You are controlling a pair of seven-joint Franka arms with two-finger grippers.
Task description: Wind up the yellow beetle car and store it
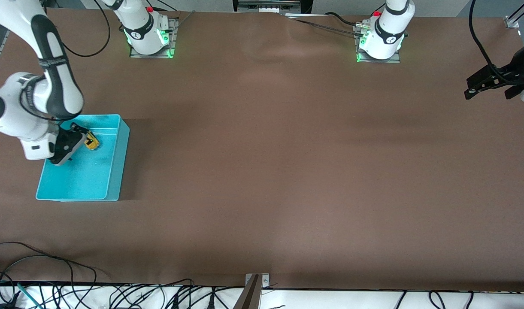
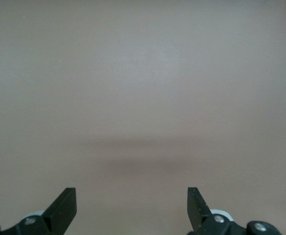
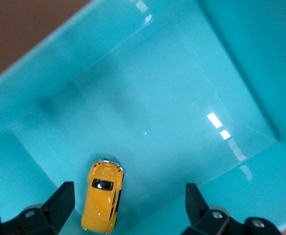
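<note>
Yellow beetle car on turquoise bin floor, under released right claw.

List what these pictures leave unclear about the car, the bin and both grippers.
- Yellow beetle car: in the front view the right gripper partly covers it.
- Turquoise bin: one corner hidden under the right arm, front view.
- Left gripper, open, waiting: its arm is mostly out of the front view.
</note>
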